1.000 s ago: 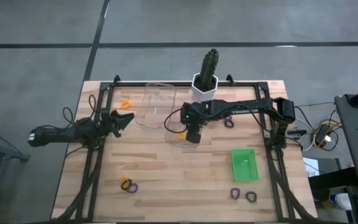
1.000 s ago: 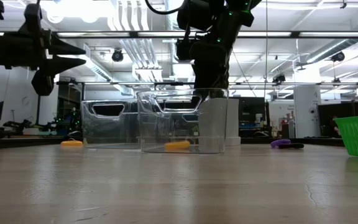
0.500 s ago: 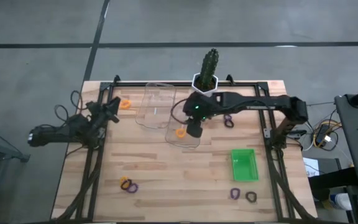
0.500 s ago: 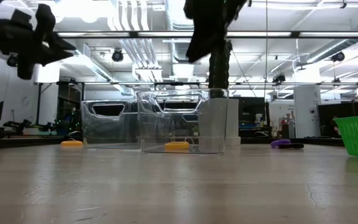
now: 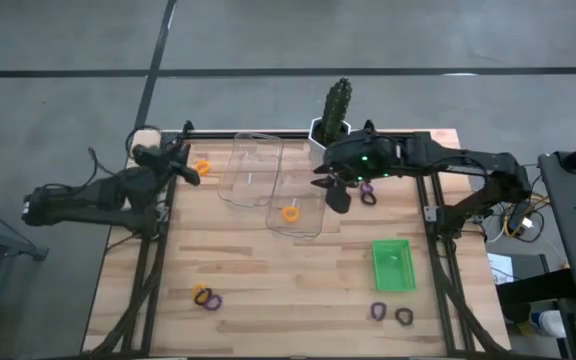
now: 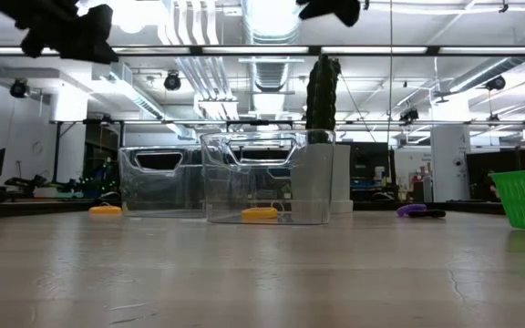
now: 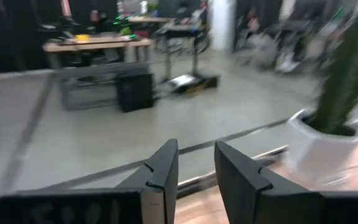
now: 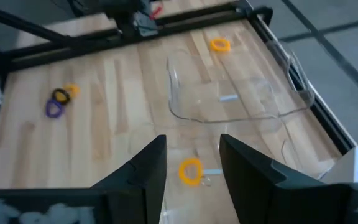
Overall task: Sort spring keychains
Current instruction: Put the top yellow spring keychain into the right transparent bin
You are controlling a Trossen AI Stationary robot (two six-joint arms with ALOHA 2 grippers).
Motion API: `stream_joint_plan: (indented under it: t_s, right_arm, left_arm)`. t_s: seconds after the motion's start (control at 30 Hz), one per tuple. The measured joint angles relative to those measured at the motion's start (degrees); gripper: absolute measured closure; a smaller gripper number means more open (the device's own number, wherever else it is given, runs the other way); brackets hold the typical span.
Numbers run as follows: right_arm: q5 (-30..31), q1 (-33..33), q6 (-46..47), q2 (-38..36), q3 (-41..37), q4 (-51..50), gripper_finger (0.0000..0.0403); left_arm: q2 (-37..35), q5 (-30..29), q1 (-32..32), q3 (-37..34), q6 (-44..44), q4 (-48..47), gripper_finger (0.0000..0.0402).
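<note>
Spring keychains lie scattered over the wooden table (image 5: 268, 270), taken here from the table's left side to its right. An orange keychain (image 5: 202, 167) lies on bare wood at the far left, just beside the left gripper (image 5: 182, 166), which hangs above that corner near the frame; its fingers stand slightly apart with nothing between them, as the left wrist view shows. Nearer the front edge on the left, a small cluster (image 5: 206, 297) of an orange, a black and a purple loop lies together.

Toward the middle stand two clear bins. The left clear bin (image 5: 238, 195) holds nothing visible. The right clear bin (image 5: 313, 228), touching or just beside the first, holds a single orange loop (image 5: 290, 213); the low view shows it flat on the bin's floor (image 6: 260, 214).

Behind the bins stands a cactus in a white pot (image 5: 333, 118). The right gripper (image 5: 336, 192) hovers above the right bin's far edge, fingers parted and holding nothing, and its wrist view looks down on that loop (image 8: 190, 170).

Right of the gripper, a purple keychain and a dark one (image 5: 368, 193) lie close together on the wood. A green tray (image 5: 394, 264) sits farther toward the front right. Just in front of it lie a purple loop (image 5: 378, 311) and a black loop (image 5: 403, 316), near each other.
</note>
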Motion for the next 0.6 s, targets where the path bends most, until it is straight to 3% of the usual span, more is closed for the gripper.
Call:
stream_joint_plan:
  t_s: [0.17, 0.27, 0.4, 0.6]
  right_arm:
    - [0.13, 0.96, -2.5, -4.21, -1.29, -0.14, 0.0261]
    - [0.87, 1.36, -3.77, -7.94, -3.65, 0.31, 0.0266]
    - [2.73, 1.73, -3.75, -13.7, -8.36, 1.85, 0.0271]
    - [3.56, 2.88, -3.85, -24.64, -19.82, 12.54, 0.0275]
  left_arm:
    - [8.22, 0.16, 6.15, 10.26, 0.11, -10.15, 0.0303]
    - [11.34, 3.16, 11.51, 14.1, 0.14, -12.85, 0.0303]
    - [13.71, 12.52, 20.34, 15.61, 0.92, -12.91, 0.0303]
    - [17.51, 30.42, 35.07, 14.13, 2.24, -13.15, 0.0303]
